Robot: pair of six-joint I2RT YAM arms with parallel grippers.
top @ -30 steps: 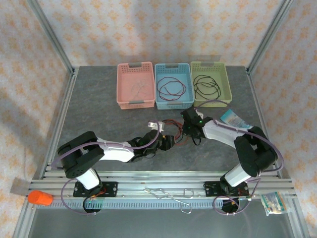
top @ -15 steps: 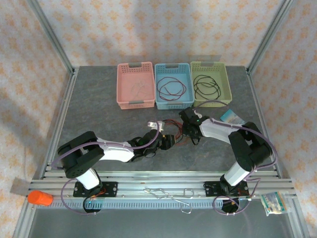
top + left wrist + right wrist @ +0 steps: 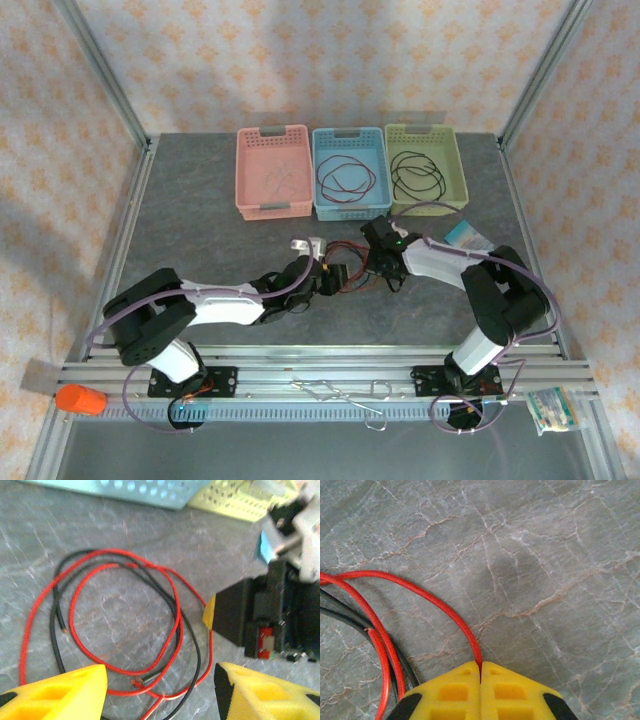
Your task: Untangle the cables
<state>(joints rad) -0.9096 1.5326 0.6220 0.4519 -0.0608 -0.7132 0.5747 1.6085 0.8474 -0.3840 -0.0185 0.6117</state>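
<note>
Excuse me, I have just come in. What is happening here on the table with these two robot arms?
Two robot arms are untangling cables on the table. The right gripper is shut on a red cable, pinching it between its fingertips. The left gripper is open above the tangle of red and black cables and holds nothing. At the far side stand a pink basket, a blue basket and a green basket, each with cable loops inside.
</note>
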